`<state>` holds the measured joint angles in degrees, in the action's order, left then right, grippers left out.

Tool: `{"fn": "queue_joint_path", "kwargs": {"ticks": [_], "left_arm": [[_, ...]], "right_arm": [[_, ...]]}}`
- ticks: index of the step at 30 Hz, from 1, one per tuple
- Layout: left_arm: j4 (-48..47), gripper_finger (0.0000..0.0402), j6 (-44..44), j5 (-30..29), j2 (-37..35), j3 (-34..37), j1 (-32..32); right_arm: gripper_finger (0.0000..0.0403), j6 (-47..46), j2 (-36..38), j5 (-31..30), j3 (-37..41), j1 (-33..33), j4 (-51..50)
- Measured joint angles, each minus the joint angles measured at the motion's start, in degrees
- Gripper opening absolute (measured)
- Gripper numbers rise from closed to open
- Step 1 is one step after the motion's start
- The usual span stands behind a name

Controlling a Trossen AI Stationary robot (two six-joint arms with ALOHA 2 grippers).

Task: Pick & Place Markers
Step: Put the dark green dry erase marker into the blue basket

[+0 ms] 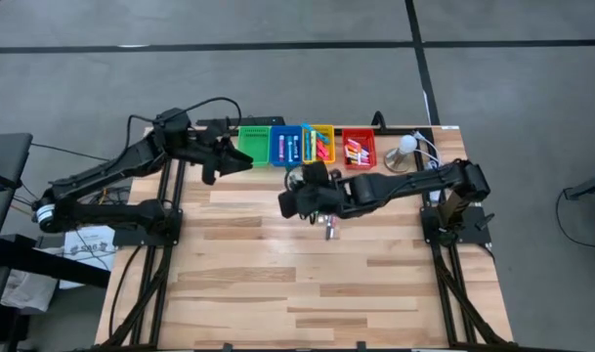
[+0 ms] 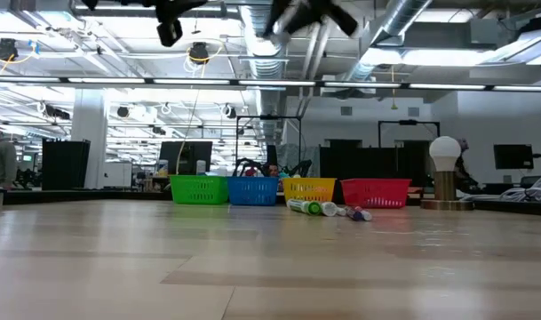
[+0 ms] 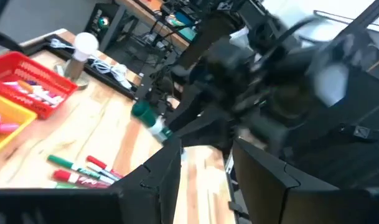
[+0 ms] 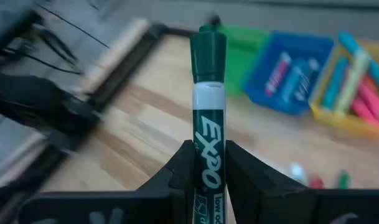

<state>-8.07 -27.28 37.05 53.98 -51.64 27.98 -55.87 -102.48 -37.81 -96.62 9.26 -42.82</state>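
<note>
While the high view only placed the right claw (image 1: 295, 202) left of frame centre, above the wooden counter (image 1: 307, 293) and below the row of bins, the right wrist view showed what it held: a green-capped marker (image 4: 207, 118), clamped upright between the two dark fingers (image 4: 182, 171), cap end pointing away from the wrist. The left wrist view caught the same marker (image 3: 150, 121) from the other side, poking out of the blurred right arm at mid-frame.

The left claw (image 1: 240, 161) hung in the upper left part of the high view, just left of the green bin (image 1: 255, 145), its fingers (image 3: 155, 180) parted with nothing between them.

The low view showed the loose markers (image 2: 328, 210) lying flat on the counter in front of the yellow bin (image 2: 309, 189) and red bin (image 2: 375, 192). From above, more markers filled the blue bin (image 1: 285, 145), yellow and red ones.
</note>
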Motion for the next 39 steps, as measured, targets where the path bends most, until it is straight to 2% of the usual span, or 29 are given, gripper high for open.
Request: {"fn": "queue_joint_path", "kwargs": {"ticks": [6, 16, 22, 27, 36, 39], "left_arm": [[8.76, 0.0144, -3.55, -0.01, 4.45, 0.0, -1.74], [19.79, 0.0144, -9.75, -0.31, 9.3, 0.0, -4.75], [20.93, 0.0144, -11.2, -1.36, 12.04, 0.0, -7.07], [21.4, 0.0144, -11.18, -3.66, 12.13, 0.0, -7.8], [22.02, 0.0144, -10.26, -4.4, 12.15, 0.0, -7.78], [22.29, 0.0144, -10.09, -5.08, 12.3, 0.0, -7.78]], "right_arm": [[0.0056, 8.76, 0.07, -0.12, -6.04, -0.46, 3.51], [0.0056, 9.57, 0.07, 0.26, -7.24, -0.42, 4.8], [0.0056, 10.73, 0.07, 0.15, -7.26, -0.27, 6.64], [0.0056, 10.72, 0.11, -0.31, -7.26, 0.07, 6.91], [0.0056, 11.34, 0.15, -0.23, -7.26, 0.38, 8.92], [0.0056, 11.86, 0.07, 1.42, -7.3, 0.55, 9.6]]}}
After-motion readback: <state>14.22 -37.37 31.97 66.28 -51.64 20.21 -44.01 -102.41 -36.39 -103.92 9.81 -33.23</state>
